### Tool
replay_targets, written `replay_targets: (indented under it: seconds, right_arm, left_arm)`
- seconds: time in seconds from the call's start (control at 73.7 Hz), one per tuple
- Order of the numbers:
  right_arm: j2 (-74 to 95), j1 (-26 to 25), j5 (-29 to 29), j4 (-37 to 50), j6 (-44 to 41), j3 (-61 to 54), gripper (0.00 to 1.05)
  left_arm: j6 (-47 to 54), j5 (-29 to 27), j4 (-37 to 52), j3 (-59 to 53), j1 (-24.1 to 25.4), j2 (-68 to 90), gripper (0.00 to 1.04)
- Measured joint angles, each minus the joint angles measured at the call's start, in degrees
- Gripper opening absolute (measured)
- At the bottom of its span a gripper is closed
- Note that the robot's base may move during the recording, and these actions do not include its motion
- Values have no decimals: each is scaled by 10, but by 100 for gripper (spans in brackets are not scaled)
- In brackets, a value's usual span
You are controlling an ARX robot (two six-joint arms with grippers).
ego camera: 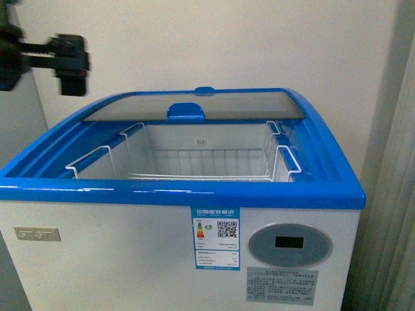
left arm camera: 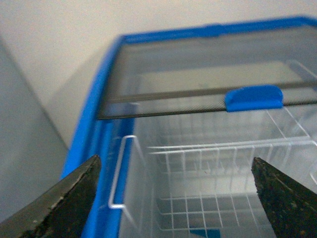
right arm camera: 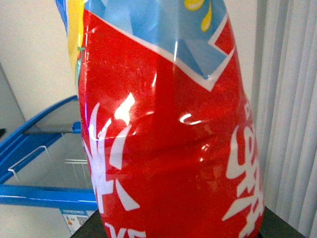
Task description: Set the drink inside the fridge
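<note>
In the fridge (ego camera: 194, 194), white wire basket (ego camera: 201, 162)

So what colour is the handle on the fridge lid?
The handle is blue, clearest in the front view.

Plain cream wall (ego camera: 259, 45) across the back, matte, uniform. Pale curtain (ego camera: 395, 214) in vertical folds down the right side, greyish white. Flat grey panel (left arm camera: 25, 158) at the left, meeting the wall in a corner; cabinet or partition, cannot tell. Light soft and even, faint shadow low on the wall
</note>
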Motion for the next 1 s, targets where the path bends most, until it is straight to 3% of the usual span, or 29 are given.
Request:
replay_targets:
  seconds: [0.068,0.176,0.231,0.38,0.475,0.679,1.005]
  right_arm:
    - [13,-8,-24,-40,-2,14,35]
    - [74,-61,-152,-296,-57,136,34]
    - [107,-77,-194,-371,-104,166,34]
    - [228,-72,-217,-342,-244,203,34]
    - [384,-43,-171,-302,-367,315,34]
    - [644,31,-64,-313,-551,494,34]
    - [849,119,18,-327,-637,686,34]
  left_arm:
    - [-25,-31,98,-113,6,-75,75]
    - [-40,-33,160,-228,20,-137,58]
    - [-44,-29,173,-273,22,-150,49]
    - [-48,-20,195,-361,28,-186,26]
    - [-49,-1,212,-416,41,-236,3]
    - [-51,15,215,-487,65,-299,3]
    - [-51,15,187,-553,65,-393,3]
